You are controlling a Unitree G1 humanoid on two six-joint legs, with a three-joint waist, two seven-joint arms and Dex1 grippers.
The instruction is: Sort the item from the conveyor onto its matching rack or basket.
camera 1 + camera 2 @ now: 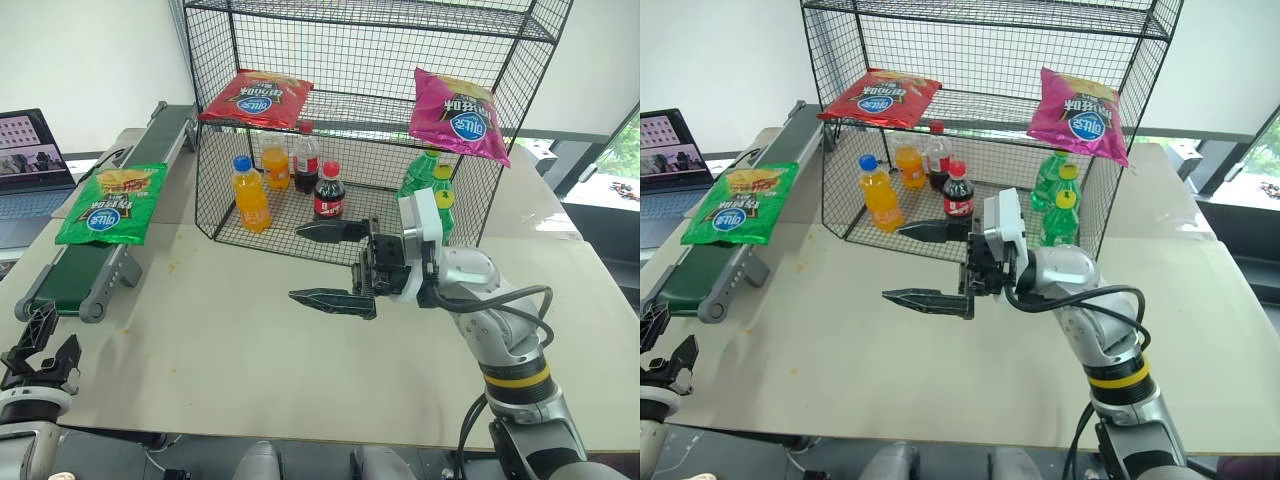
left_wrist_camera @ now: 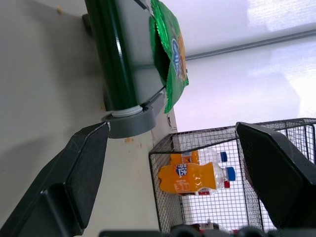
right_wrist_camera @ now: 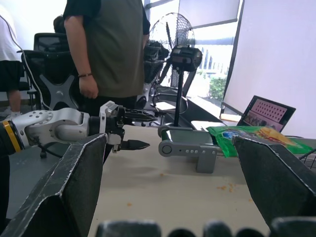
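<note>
Centrally, right gripper [image 1: 335, 262] is hovering spread above the counter [image 1: 250, 350]; at left, green chip bag [image 1: 112, 204] is lying on the conveyor [image 1: 70, 275]; lower left, left gripper [image 1: 40, 345] is spread, empty.

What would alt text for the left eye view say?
A green chip bag lies on a conveyor beside a wire rack holding bottles and two more bags; the open right gripper hovers over the table.

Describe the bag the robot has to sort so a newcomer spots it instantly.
Find the narrow dark-green conveyor running along the table's left edge, left of the black wire rack. The green bag lies flat on that belt. Unlike the red bag and magenta bag on the rack's shelf, it is green and outside the rack.
</note>
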